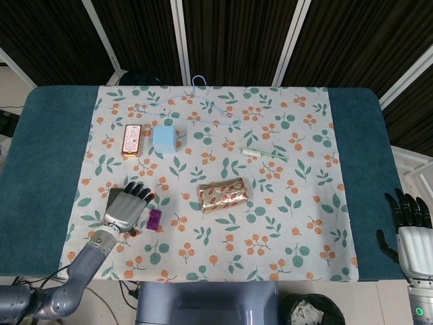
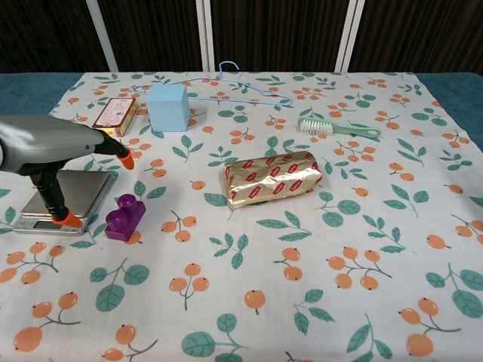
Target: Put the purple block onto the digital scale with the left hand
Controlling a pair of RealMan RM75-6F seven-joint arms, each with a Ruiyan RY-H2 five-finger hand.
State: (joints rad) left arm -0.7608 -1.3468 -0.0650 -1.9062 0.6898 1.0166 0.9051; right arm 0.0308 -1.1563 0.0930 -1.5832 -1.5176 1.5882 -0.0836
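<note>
My left hand (image 2: 53,162) hovers above the digital scale (image 2: 64,197) with its fingers apart and nothing between them; two orange-tipped fingers (image 2: 127,161) point outward and down in the chest view. I judge this posture to be the approach to the grasp, since the purple block (image 2: 124,219) sits on the tablecloth (image 2: 302,249), just beside the scale's right edge and not yet on its platform. The block stands upright with its studs on top (a shape that should offer flat sides for a pinch). The short gap to the platform means that the lift can be low.

My right hand (image 1: 409,227) rests off the cloth at the table's near right corner, fingers extended and holding nothing, well apart from the work area.

Farther in lies a gold foil-wrapped package (image 2: 272,177), near the middle of the cloth. Beyond it are a green brush (image 2: 336,128), a light blue cube (image 2: 167,107) and a small orange box (image 2: 115,115). A blue wire hanger (image 2: 226,83) lies farthest.
</note>
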